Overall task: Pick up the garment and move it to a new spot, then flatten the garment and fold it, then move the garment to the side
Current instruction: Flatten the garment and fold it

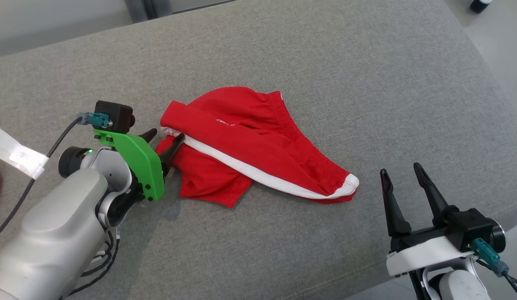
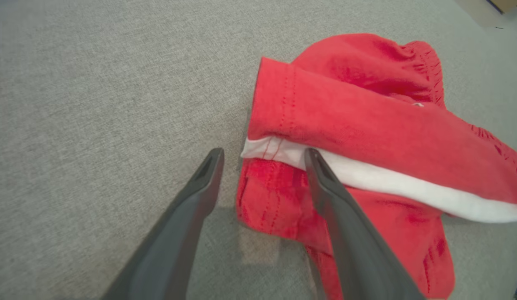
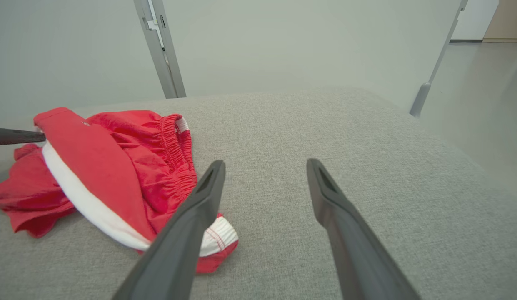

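Red garment (image 1: pixel 250 146) lies bunched at my twelve o'clock. My left gripper (image 1: pixel 166 135) straddles its nine o'clock hem, jaws wide; right gripper (image 1: pixel 400 168) hovers, equally spread. Pinching one layer could drag it.

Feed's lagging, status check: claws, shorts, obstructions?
Left claw open at the shorts' left edge, not gripping. Right claw open, off to the side. Shorts crumpled on grey cushion. Nothing blocking.

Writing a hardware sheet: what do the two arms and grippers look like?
Left gripper: long dark fingers, green bracket, black camera, teal plug, black cable, pale grey forearm. Right gripper: same dark fingers, white bracket, black camera, teal plug.
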### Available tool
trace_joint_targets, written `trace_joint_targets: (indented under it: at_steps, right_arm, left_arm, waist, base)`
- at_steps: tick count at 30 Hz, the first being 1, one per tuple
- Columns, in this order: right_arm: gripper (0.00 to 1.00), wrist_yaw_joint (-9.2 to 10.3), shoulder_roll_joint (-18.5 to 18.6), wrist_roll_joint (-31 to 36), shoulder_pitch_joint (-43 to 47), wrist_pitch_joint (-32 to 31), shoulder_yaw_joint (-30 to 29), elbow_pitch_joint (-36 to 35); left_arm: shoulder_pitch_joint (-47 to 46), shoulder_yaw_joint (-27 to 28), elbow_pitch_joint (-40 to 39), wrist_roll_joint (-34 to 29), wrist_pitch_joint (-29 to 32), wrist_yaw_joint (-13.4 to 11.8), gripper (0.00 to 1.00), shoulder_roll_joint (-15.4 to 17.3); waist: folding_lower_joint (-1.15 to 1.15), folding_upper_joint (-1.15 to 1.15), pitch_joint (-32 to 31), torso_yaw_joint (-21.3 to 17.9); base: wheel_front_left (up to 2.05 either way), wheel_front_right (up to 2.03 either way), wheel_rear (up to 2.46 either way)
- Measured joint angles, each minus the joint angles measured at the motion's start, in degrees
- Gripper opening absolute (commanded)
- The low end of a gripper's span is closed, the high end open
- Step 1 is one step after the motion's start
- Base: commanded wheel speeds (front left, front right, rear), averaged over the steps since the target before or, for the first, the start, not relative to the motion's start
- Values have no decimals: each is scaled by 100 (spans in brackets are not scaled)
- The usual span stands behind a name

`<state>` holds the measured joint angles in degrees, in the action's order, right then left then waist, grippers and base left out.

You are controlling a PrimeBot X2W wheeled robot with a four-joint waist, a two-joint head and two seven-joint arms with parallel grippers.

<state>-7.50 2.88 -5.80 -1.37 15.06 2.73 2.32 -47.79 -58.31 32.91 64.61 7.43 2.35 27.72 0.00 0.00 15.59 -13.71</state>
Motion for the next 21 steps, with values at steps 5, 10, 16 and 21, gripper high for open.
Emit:
trace_joint_targets:
  at_steps: [5, 10, 16, 21]
  right_arm:
    - [100, 0, 3, 34, -1, 0, 64, 33]
    - [100, 0, 46, 34, -6, 0, 100, 53]
    - [100, 0, 60, 40, -1, 0, 96, 60]
    - [100, 0, 59, 40, 27, 0, 86, 60]
  left_arm:
    - [-74, 11, 245, 118, 14, 166, 100, -201]
    - [-155, 25, 446, 221, 8, 279, 100, -372]
    - [-207, -24, 627, 247, -2, 377, 48, -480]
    - [-215, -71, 676, 247, -40, 426, 0, -519]
  waist:
    - [0, 0, -13, 26]
    - [0, 0, -46, 35]
    - [0, 0, -100, 31]
    - [0, 0, -121, 41]
  base:
    - [0, 0, 0]
    - [0, 0, 0]
    - [0, 0, 0]
    - [0, 0, 0]
